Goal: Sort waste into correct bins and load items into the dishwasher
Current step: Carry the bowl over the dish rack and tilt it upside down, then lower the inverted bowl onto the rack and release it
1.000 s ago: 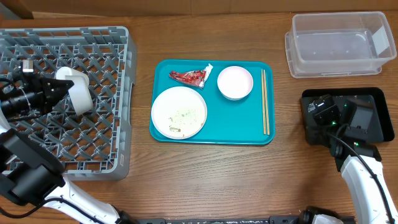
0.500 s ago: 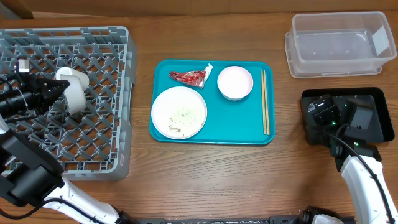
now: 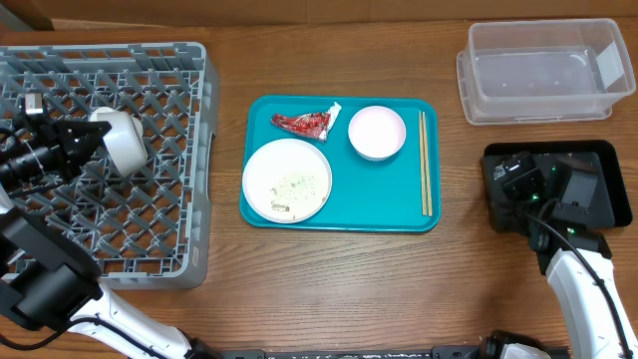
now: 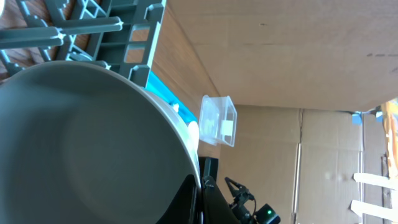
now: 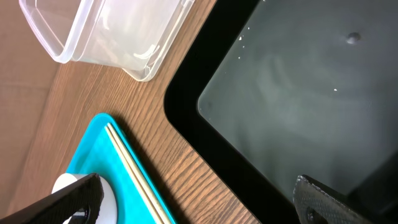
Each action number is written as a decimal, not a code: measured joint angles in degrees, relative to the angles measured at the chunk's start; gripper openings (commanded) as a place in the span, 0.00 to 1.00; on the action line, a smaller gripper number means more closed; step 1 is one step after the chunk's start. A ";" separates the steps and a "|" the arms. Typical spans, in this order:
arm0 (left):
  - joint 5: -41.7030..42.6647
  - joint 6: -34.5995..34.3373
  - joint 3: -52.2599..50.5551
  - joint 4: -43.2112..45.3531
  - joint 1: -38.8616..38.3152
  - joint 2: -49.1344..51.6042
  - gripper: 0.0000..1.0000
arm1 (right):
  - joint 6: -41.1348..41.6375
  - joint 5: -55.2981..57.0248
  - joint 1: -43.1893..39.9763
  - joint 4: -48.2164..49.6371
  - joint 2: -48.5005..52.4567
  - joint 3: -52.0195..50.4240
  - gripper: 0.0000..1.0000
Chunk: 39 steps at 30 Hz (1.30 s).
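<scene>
Layout: dish rack (image 3: pixel 150 229) on the left arm's side, teal tray (image 3: pixel 339 214) mid-table, black tray (image 3: pixel 598 150) under the right arm. The white bowl (image 3: pixel 125 143) is in the rack's far half, tipped on edge, mouth facing the left gripper (image 3: pixel 92 140), which is clamped on its rim. Bowl sits tray-ward of the fingertips. It's round, so no long axis. Can't tell if it rests on the grid. Likely next: release there. The right gripper (image 3: pixel 536 182) is spread wide and empty, and is nearer to the chopsticks (image 3: pixel 426 165), which lie front-to-back along the teal tray's right edge.
</scene>
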 measured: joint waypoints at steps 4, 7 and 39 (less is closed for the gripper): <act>-3.04 0.20 0.00 0.50 0.00 0.00 0.04 | 0.02 0.00 0.00 0.00 0.00 0.00 1.00; -5.88 0.20 0.00 1.44 0.00 0.02 0.04 | 0.00 -0.02 0.00 -0.02 0.00 0.00 1.00; 2.82 -1.55 -12.00 12.83 0.76 -0.70 0.04 | 0.02 0.00 0.02 0.00 0.00 0.00 1.00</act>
